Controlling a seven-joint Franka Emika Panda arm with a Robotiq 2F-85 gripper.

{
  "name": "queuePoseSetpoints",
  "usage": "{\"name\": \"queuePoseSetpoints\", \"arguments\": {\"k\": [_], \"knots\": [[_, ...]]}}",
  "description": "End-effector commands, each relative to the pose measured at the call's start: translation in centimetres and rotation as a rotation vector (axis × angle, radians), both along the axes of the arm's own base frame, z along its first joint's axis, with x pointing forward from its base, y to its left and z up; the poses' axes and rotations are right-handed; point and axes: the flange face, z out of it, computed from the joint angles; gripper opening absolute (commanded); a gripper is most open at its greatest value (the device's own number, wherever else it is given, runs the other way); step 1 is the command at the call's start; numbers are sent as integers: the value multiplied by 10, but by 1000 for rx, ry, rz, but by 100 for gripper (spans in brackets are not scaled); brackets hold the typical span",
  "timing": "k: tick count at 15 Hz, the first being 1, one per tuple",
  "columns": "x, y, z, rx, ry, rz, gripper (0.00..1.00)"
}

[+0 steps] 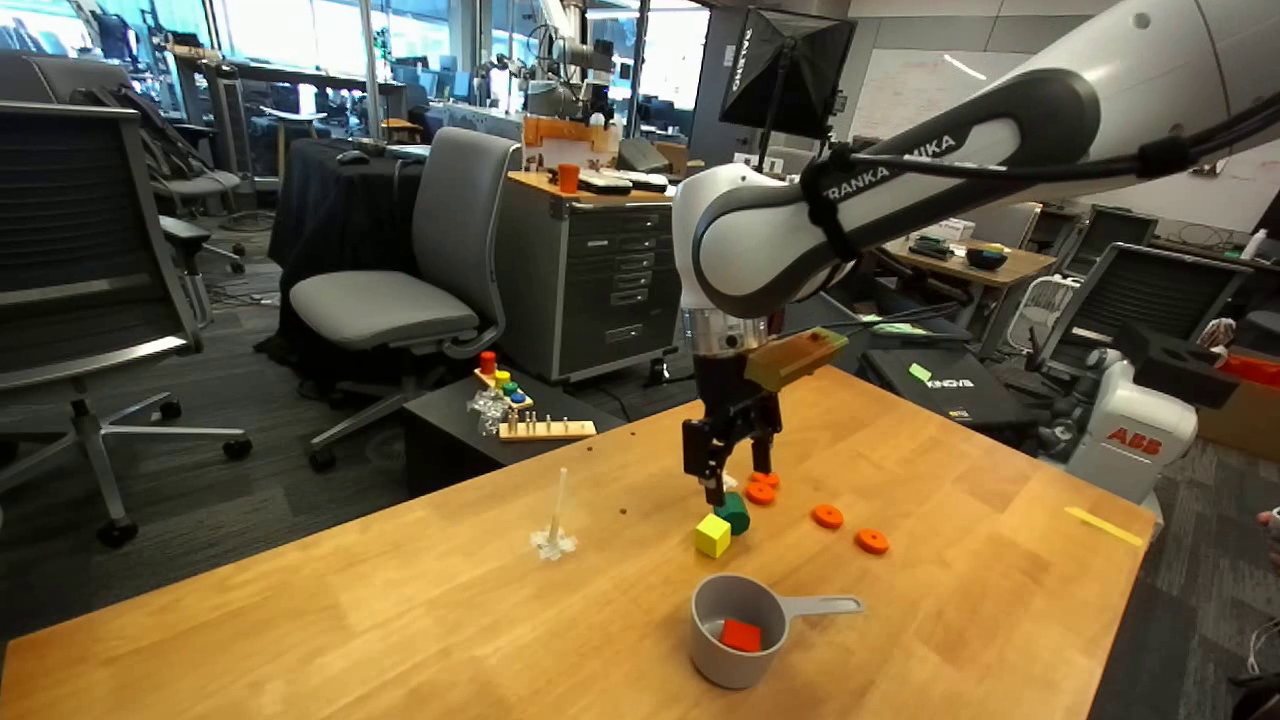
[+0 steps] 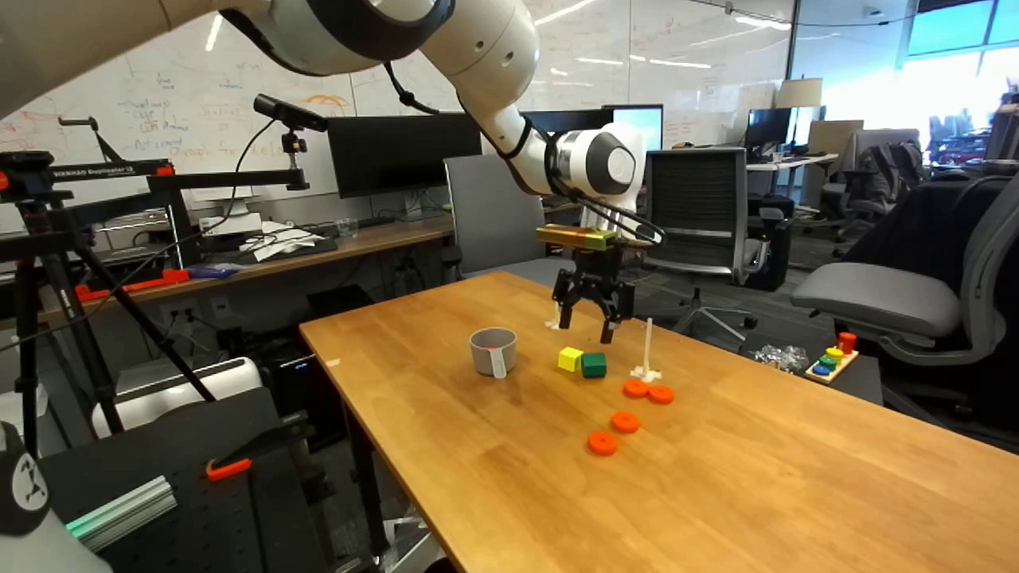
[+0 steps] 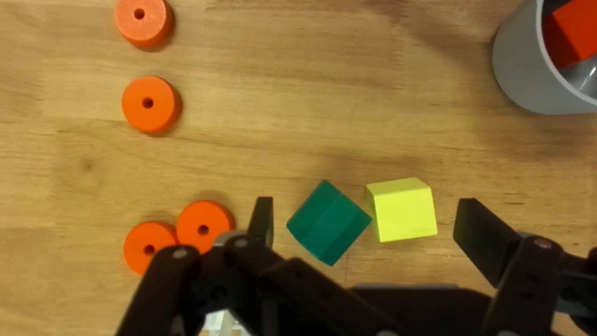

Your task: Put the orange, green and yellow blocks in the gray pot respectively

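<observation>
We see the arm (image 1: 738,245) bent downward over the table (image 1: 400,610), end effector (image 2: 587,332) spread wide near the green block (image 3: 329,223) and yellow block (image 3: 405,217); a red-orange block (image 3: 577,30) lies in the gray pot (image 2: 483,358).

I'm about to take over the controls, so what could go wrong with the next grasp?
Closing the open tool might catch both blocks: in the wrist view the green block and the yellow block lie close together between its jaws.

The green block sits at an angle to the jaws, so it may twist or slip when squeezed.

The nearest orange disc lies close to one jaw in the wrist view and could get bumped on the way down.
</observation>
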Motion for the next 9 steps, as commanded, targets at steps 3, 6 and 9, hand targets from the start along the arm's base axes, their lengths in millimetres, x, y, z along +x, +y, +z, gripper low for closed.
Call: {"name": "queuePoseSetpoints", "arguments": {"k": [3, 6, 9], "knots": [[10, -3, -8, 0, -8, -48, 100], [12, -7, -11, 11, -14, -74, 100], [15, -14, -7, 23, -41, -147, 100]]}}
